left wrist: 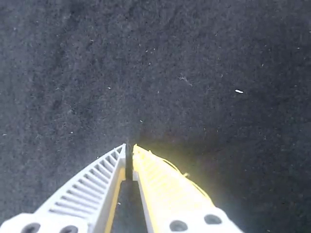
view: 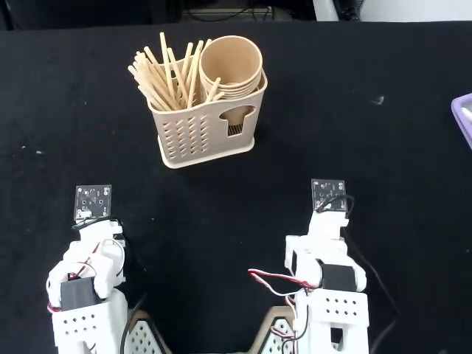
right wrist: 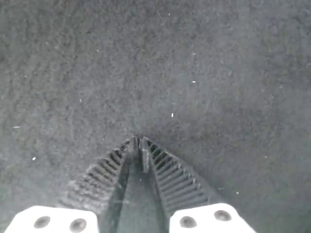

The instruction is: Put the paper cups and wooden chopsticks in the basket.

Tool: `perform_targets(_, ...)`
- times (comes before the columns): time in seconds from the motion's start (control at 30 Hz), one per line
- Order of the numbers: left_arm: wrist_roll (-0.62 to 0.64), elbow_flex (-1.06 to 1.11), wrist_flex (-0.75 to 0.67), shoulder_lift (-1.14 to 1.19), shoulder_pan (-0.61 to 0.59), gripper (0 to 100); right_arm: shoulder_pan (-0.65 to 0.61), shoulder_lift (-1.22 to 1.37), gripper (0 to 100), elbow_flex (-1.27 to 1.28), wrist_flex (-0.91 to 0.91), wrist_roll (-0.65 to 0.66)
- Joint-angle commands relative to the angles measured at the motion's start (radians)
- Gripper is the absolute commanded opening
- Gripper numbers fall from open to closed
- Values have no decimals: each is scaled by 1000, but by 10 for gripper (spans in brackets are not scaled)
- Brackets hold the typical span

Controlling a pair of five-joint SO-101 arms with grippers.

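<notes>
A beige perforated basket stands at the back middle of the black table. Several wooden chopsticks stick up from its left compartment. A stack of paper cups sits in its right compartment. Both arms are folded back near the table's front edge, far from the basket. My left gripper is shut with nothing between its fingers, above bare black cloth. My right gripper is likewise shut and holds nothing. From above, the left arm is at the lower left and the right arm at the lower right.
A purple object pokes in at the table's right edge. Black cloth covers the whole table. Red and white cables hang by the right arm's base.
</notes>
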Motion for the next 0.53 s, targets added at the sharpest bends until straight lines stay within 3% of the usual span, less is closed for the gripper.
perform_targets(0.0,-11,22,5,-5,-10,30,-12,-15,18,-44,6,-2)
perform_targets(0.5,-11,22,5,-5,-10,30,-12,-15,18,-44,6,-2)
